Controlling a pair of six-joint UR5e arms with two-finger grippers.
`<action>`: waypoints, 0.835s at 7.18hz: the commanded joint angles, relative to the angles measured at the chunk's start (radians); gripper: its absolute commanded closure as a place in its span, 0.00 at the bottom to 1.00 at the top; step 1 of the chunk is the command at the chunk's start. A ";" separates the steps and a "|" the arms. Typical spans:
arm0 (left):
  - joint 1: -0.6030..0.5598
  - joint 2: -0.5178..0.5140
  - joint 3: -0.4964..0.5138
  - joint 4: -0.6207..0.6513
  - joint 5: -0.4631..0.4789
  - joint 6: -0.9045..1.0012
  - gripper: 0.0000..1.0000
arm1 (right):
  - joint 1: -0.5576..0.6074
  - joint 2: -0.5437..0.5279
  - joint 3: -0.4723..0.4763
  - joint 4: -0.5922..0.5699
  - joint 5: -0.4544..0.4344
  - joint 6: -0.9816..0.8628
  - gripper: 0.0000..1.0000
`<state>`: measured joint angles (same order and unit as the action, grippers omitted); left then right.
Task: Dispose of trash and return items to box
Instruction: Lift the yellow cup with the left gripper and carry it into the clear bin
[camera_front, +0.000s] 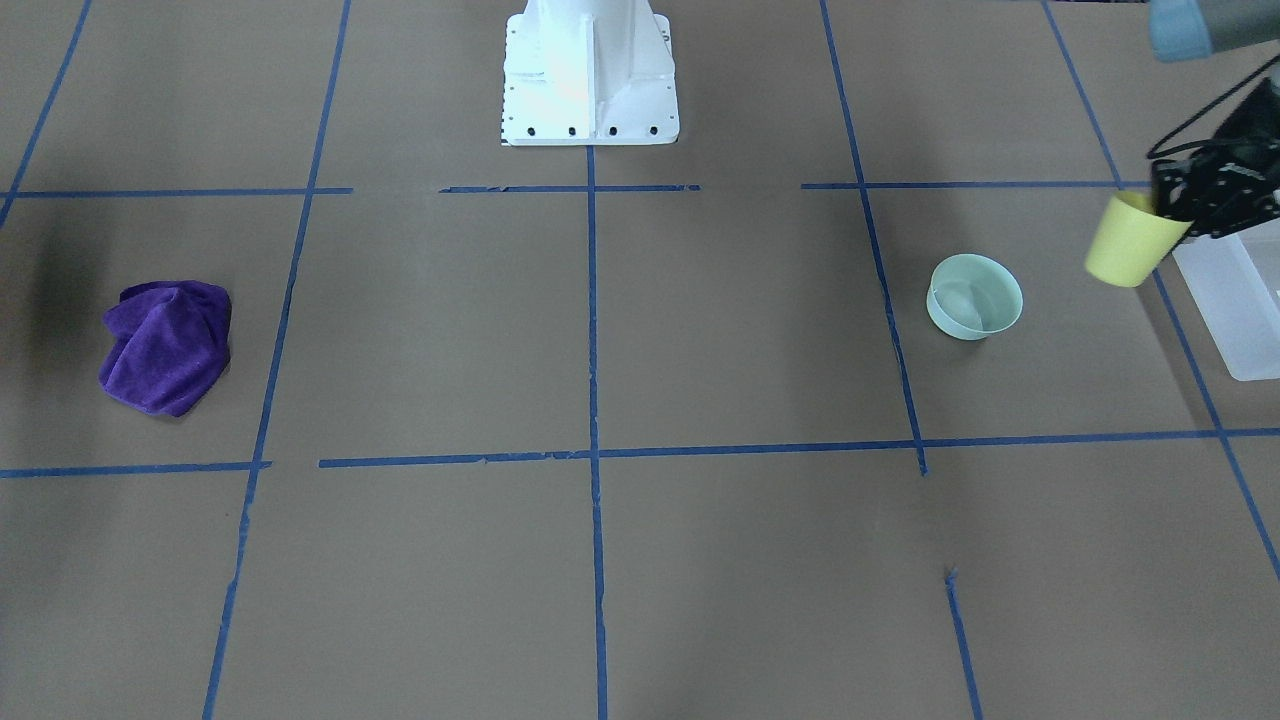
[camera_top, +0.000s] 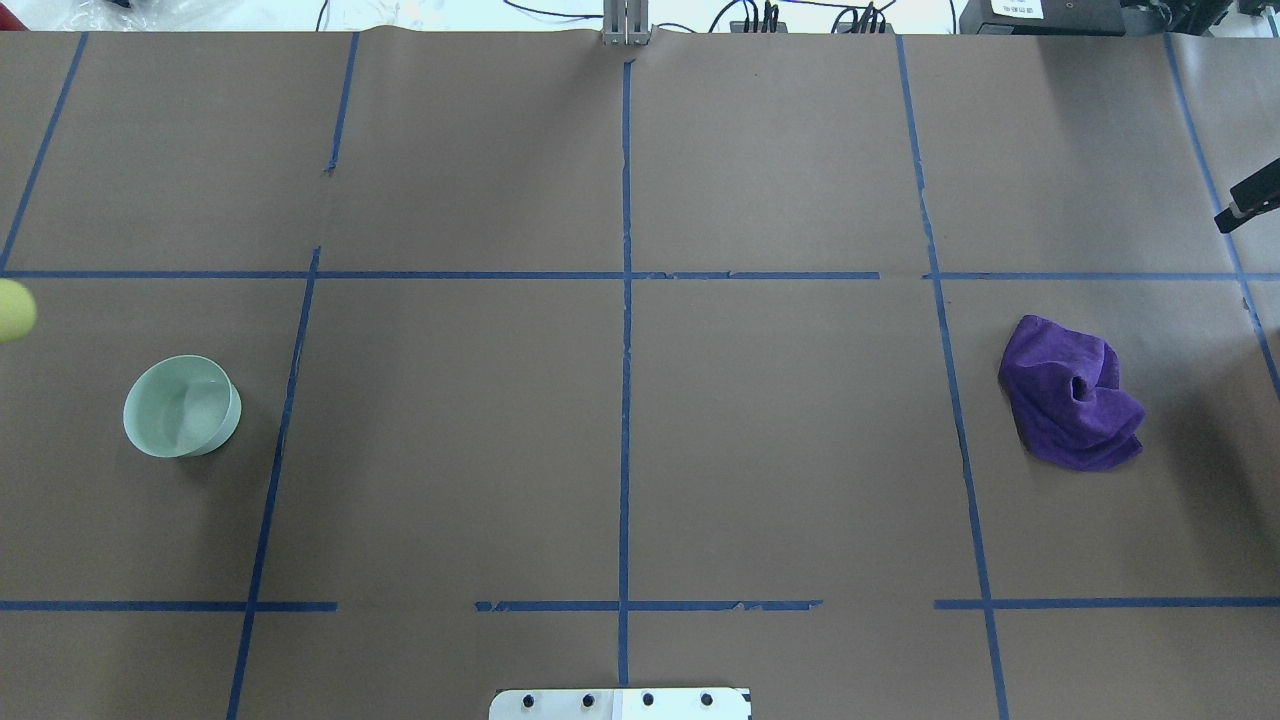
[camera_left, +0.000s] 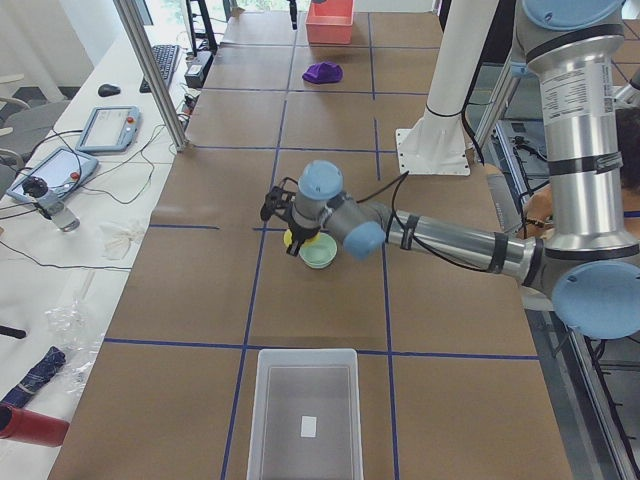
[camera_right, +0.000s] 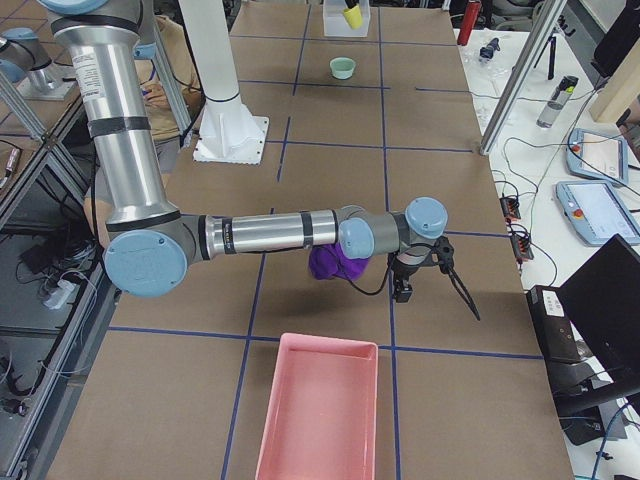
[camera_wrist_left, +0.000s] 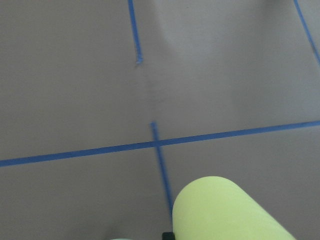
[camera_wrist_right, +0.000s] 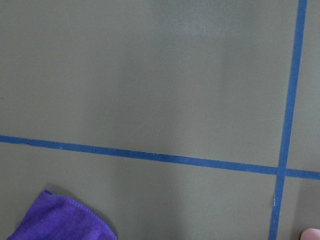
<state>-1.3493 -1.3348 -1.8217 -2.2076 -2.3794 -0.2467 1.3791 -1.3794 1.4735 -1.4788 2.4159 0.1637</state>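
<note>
My left gripper is shut on the rim of the small yellow cup and holds it tilted above the table, just beside the near end of the translucent white box. In the left wrist view the cup fills the bottom edge. The box stands at the table's left end and looks empty. My right gripper hovers by the purple cloth at the other end; only a black tip of it shows overhead, and I cannot tell whether it is open.
A pale green bowl stands upright on the table close to the cup. The crumpled purple cloth lies on the right side. A pink bin stands at the table's right end. The white robot base is mid-table.
</note>
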 joint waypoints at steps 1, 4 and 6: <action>-0.209 0.032 0.206 -0.069 -0.025 0.297 1.00 | -0.002 -0.004 -0.009 0.014 0.002 0.000 0.00; -0.269 0.031 0.312 -0.048 0.142 0.400 1.00 | -0.002 -0.004 -0.015 0.014 0.002 0.000 0.00; -0.264 -0.077 0.324 0.269 0.135 0.397 1.00 | -0.002 -0.010 -0.010 0.015 0.003 0.000 0.00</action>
<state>-1.6141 -1.3468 -1.5103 -2.1082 -2.2489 0.1454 1.3775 -1.3870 1.4613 -1.4640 2.4186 0.1642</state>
